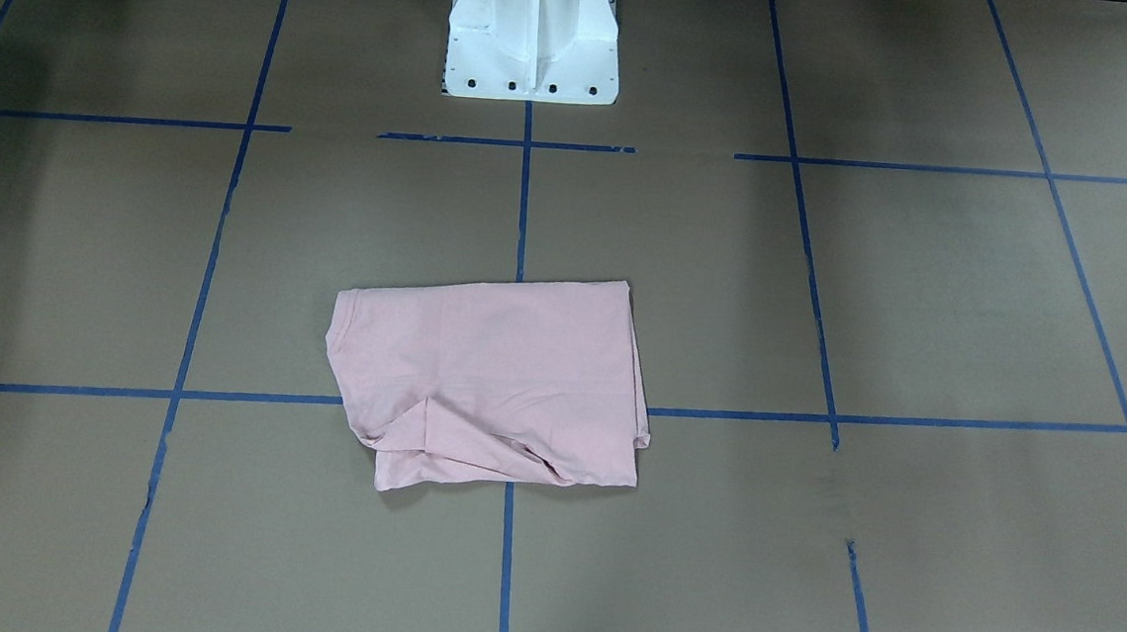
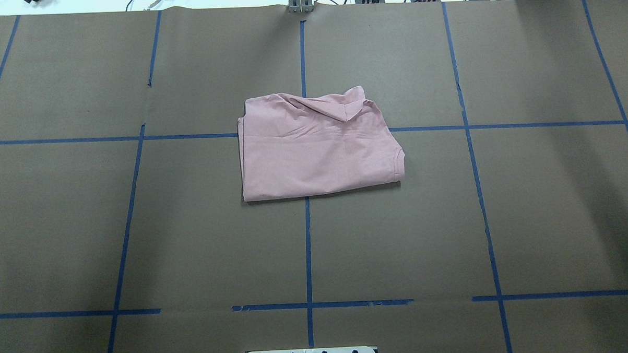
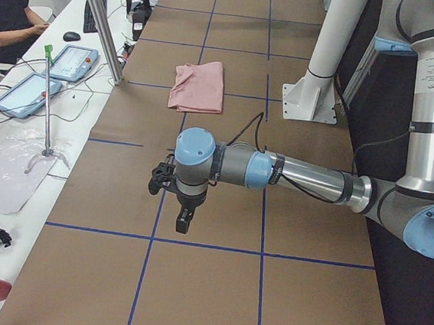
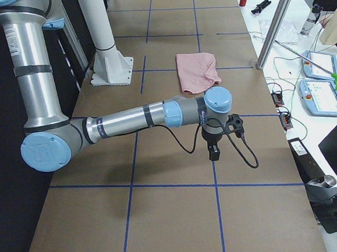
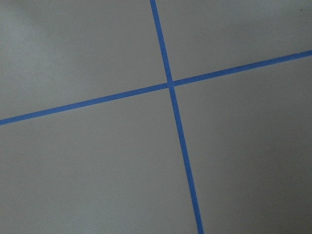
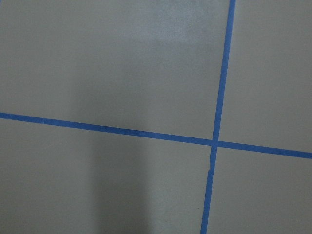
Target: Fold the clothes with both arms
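Jaws empty, well clear of T-shirt (image 2: 318, 145)

Pink T-shirt (image 2: 318, 145) folded to rough rectangle, flat mid table (image 2: 86, 231). Left arm (image 3: 315, 180) and right arm (image 4: 121, 119) stretched out low, well apart from it.

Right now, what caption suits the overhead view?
Folded pale pink T-shirt lies on a brown table gridded with blue tape.

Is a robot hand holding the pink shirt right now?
No, the pink T-shirt lies folded by itself on the brown table, with nothing touching it.
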### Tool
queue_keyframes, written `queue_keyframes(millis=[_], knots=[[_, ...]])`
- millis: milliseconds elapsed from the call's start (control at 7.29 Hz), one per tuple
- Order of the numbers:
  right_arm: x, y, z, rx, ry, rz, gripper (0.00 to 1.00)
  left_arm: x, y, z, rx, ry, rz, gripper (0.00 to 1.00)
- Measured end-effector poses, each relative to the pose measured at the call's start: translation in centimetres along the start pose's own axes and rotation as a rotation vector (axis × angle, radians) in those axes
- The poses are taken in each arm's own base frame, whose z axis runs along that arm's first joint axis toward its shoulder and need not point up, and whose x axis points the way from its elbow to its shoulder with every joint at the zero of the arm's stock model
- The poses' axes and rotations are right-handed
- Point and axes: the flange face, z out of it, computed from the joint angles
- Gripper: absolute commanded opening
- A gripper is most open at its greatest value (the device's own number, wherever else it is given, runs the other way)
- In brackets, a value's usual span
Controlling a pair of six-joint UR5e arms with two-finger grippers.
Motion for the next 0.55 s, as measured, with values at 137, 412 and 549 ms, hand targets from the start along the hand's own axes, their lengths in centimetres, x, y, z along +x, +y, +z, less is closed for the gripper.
queue_keyframes(millis=[137,412,549], knots=[[-0.4,0.0,0.6,-0.012,-0.002,-0.006,1.00,0.2,-0.2,0.5,-0.011,0.011,-0.013,1.00],[-0.5,0.1,1.3,-0.026,-0.003,-0.007,1.00,-0.7,0.4,1.9,-0.049,0.029,-0.057,1.00],[-0.4,0.3,1.5,-0.029,-0.003,-0.006,1.00,-1.3,1.1,2.6,-0.077,0.031,-0.086,1.00]])
